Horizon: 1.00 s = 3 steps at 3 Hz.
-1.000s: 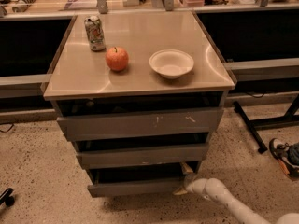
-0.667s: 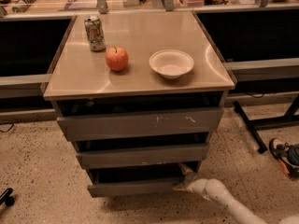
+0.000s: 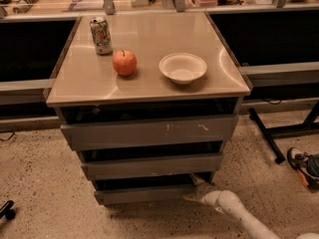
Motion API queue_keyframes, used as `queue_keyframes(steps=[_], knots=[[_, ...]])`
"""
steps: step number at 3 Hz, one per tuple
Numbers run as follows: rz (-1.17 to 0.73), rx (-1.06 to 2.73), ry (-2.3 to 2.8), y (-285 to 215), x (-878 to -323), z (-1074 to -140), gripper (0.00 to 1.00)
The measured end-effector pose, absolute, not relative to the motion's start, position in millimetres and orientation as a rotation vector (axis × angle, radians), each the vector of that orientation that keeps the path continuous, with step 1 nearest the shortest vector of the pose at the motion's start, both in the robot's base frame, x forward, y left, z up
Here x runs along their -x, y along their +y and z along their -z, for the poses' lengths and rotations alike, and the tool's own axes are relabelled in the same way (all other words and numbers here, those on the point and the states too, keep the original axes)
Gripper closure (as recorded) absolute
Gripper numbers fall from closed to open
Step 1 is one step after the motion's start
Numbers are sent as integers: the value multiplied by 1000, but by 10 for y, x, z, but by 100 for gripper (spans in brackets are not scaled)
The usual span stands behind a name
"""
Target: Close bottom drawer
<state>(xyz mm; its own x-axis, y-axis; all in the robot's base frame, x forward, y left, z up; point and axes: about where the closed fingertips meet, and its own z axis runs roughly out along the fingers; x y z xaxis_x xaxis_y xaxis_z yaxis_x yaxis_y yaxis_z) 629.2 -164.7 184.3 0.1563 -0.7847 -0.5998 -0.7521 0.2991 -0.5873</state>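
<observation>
One gripper at the right end of the bottom drawer front, touching or just beside it; grip state can't tell. Drawer still pulled out a little, dark gap above its front edge. Arm comes in low from the right over bare floor. Versus 1 s ago: gripper at about the same height, drawer barely changed.
</observation>
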Motion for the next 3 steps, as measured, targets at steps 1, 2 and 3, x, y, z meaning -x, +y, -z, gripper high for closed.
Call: queue_keyframes(steps=[1,2,3], knots=[[43,1440,1582,-1630,-6383,-1825,30],[47,1436,1574,-1603,-6507,-1820,32],[52,1435,1559,-1563,-6635,-1835,36]])
